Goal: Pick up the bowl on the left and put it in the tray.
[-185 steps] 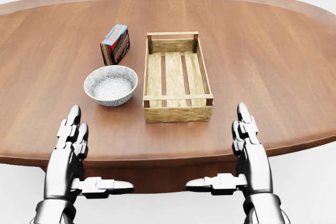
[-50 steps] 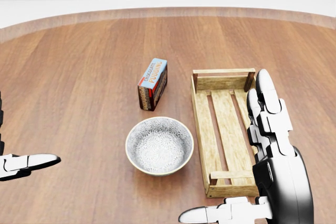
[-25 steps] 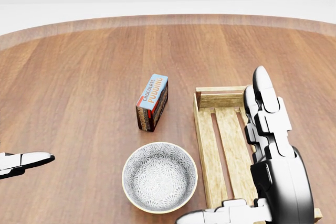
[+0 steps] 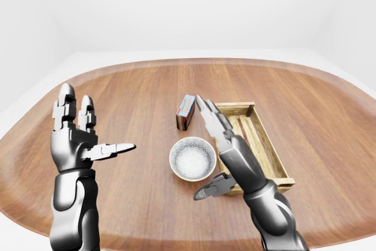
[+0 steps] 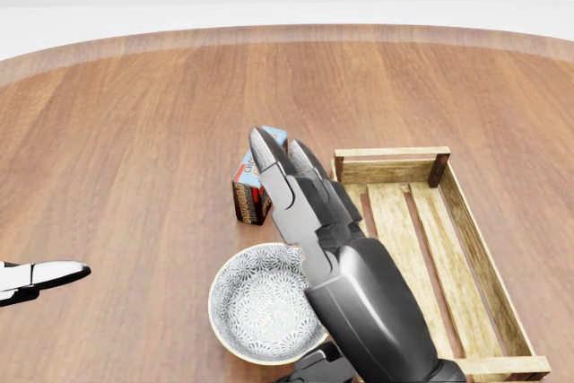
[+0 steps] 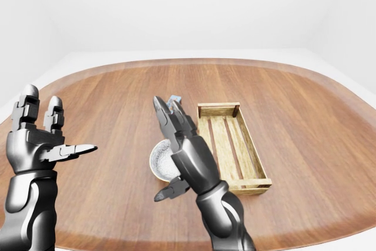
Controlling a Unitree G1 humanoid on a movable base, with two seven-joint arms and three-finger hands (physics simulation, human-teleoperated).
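Splaying wide and empty, the fingers (image 4: 210, 119) of the right hand (image 4: 235, 160) hang near the bowl (image 4: 191, 160), which sits on the bench (image 4: 329, 121) just left of the tray (image 4: 272, 145). Best to lower onto its right rim, pinch firmly, lift level.

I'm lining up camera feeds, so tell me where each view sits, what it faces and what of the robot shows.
Head view: on the head, angled down at the table; right hand hides part of the bowl, left hand barely shows.
Left-eye view: on the head, wider, across the table; both hands show fully.
Right-eye view: its pair, nearly the same picture.
All share bowl and tray.
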